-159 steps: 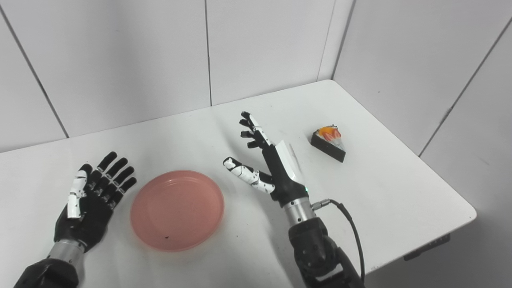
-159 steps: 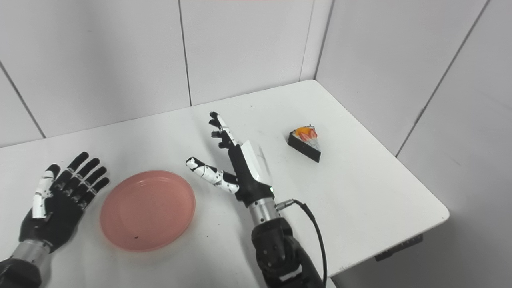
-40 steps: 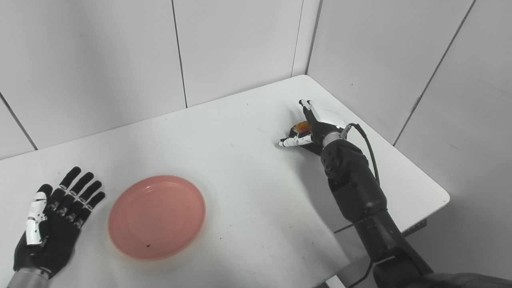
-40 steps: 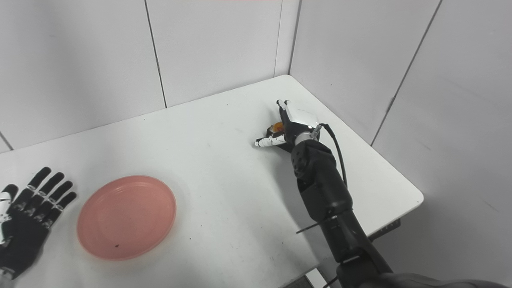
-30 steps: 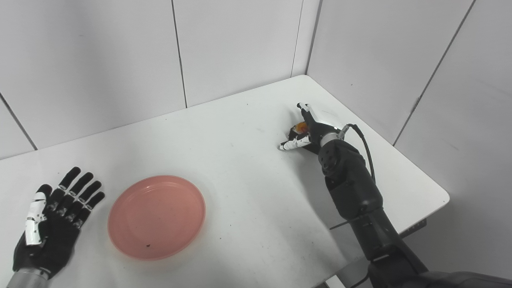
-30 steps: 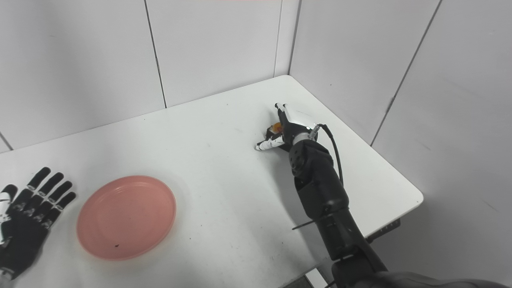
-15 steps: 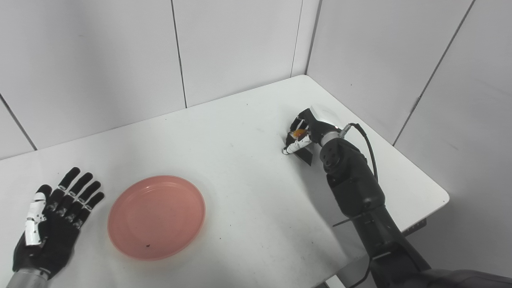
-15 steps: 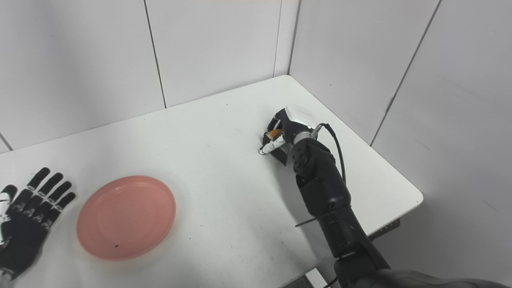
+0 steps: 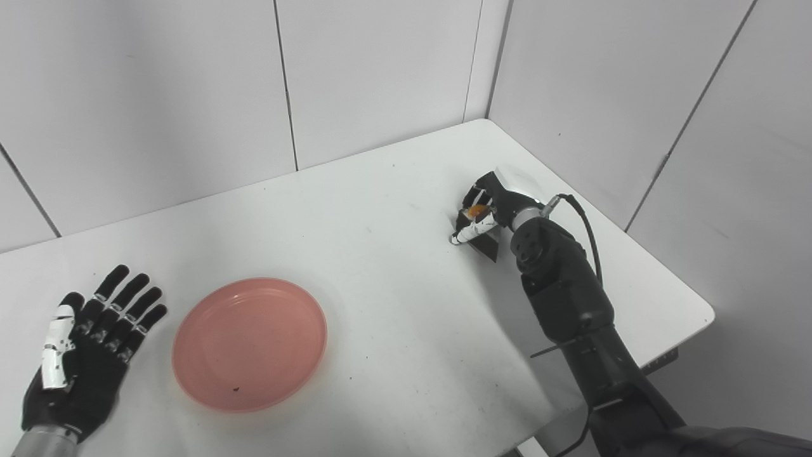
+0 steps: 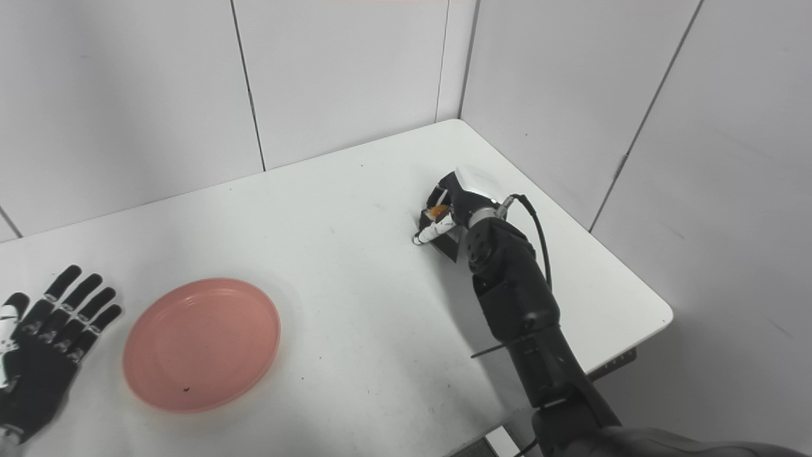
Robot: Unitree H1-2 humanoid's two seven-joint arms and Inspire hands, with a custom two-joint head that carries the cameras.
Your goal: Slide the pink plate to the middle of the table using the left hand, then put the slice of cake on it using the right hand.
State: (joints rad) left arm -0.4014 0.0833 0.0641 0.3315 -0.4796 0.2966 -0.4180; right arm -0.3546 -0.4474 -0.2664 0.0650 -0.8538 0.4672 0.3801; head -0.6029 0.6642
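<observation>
My right hand [image 9: 491, 202] closes around the slice of cake [image 9: 477, 222] near the worktop's [image 9: 393, 279] far right corner, while my left hand [image 9: 82, 355] lies flat, fingers spread, beside the pink plate [image 9: 249, 343]. The grasping step appears underway; next comes a lift and carry across to the plate.

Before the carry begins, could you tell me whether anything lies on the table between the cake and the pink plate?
Nothing visible does. The right hand has its fingers closed on the cake near the table's far right corner, and the stretch of tabletop from there to the plate is bare. The left hand lies open beyond the plate, out of the path.
</observation>
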